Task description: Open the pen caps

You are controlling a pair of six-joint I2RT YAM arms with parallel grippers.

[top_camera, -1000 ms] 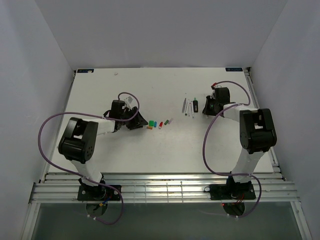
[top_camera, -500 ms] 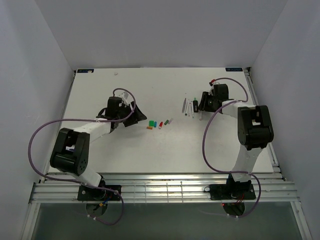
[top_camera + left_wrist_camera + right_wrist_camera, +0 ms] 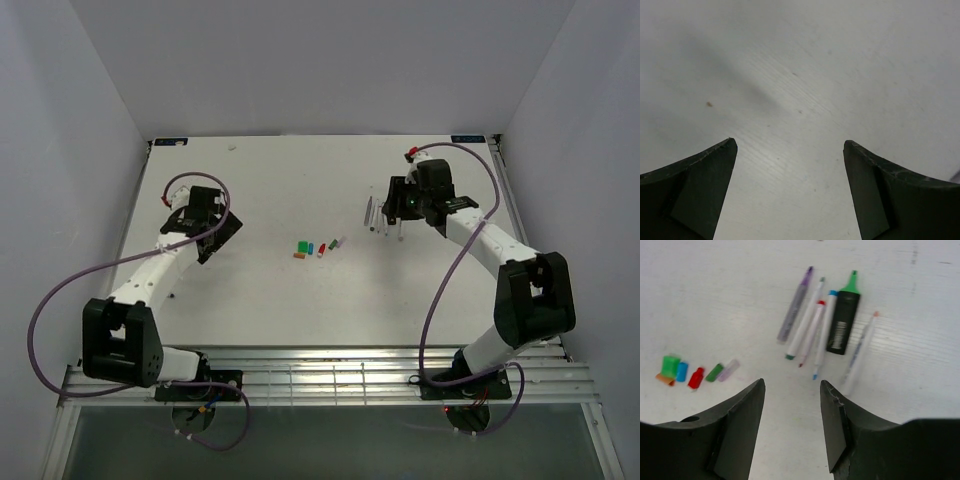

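Observation:
Several loose pen caps (image 3: 318,247) lie in a short row at the table's middle; in the right wrist view they are green (image 3: 670,364), blue, orange, red (image 3: 696,378), dark green and pale lilac. Several pens (image 3: 380,215) lie side by side right of them. In the right wrist view the pens (image 3: 810,325) are slim and uncapped, next to a stubby black marker (image 3: 843,320) with a green end. My right gripper (image 3: 398,208) (image 3: 792,385) is open and empty above the pens. My left gripper (image 3: 222,236) (image 3: 790,145) is open and empty over bare table at the left.
The white table (image 3: 260,290) is walled at the back and both sides. Purple cables (image 3: 455,270) loop beside each arm. A metal rail (image 3: 330,375) runs along the near edge.
My left arm has swung away left from the caps, toward the table's left side. My right gripper has moved slightly left and back, over the pens.

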